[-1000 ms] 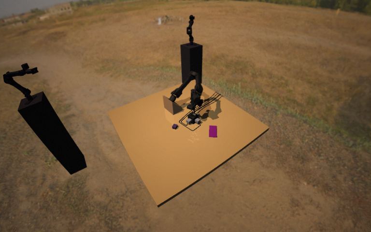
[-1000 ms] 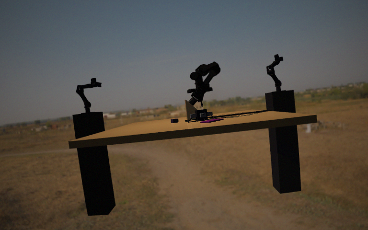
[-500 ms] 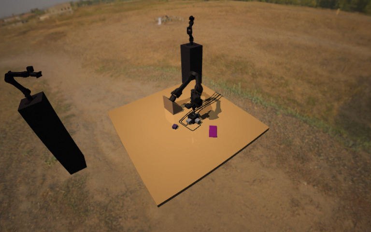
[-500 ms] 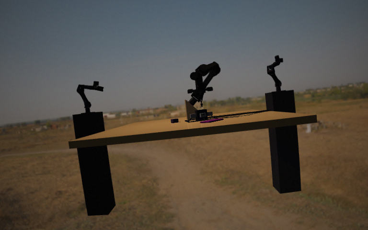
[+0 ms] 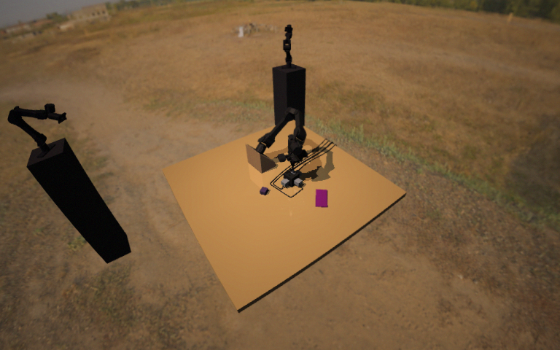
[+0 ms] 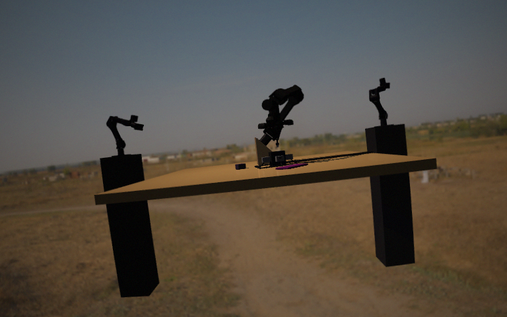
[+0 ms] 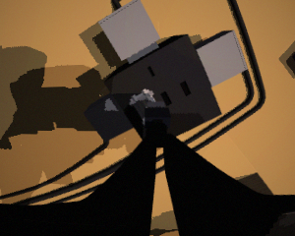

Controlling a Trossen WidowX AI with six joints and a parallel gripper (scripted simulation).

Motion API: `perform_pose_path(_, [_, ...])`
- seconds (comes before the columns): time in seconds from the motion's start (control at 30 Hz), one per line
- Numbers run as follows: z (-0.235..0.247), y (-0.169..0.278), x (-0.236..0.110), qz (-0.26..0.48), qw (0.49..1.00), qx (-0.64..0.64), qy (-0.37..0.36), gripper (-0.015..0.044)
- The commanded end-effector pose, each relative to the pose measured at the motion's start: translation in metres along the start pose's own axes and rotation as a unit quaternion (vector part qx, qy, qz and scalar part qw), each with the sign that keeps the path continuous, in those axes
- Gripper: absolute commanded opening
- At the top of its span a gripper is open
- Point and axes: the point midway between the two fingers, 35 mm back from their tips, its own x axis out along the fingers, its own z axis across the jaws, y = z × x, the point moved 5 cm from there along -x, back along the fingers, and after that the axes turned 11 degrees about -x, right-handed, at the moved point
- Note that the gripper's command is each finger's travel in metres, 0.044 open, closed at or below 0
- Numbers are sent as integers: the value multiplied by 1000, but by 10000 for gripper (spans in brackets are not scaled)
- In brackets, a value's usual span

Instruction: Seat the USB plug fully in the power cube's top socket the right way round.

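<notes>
Both fingers of the gripper [image 7: 149, 117] were clamped on the USB plug [image 7: 143, 98], which hung directly above the top face of the power cube [image 7: 166, 86]. Whether the plug touched that face could not be told. Grey plugs [image 7: 130, 28] stuck out of two of the cube's sides, and black cables [image 7: 242, 39] looped around it. A magenta flat piece [image 5: 321, 197] lay near the cube on the table [image 5: 239, 243], and a small purple block [image 5: 264, 190] lay near its other side.
</notes>
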Motion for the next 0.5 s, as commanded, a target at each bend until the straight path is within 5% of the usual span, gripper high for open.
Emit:
perform_pose_path(0.0, [0,0,1,0,999,50,0,0])
perform_pose_path(0.47, [0,0,1,0,973,231,0,0])
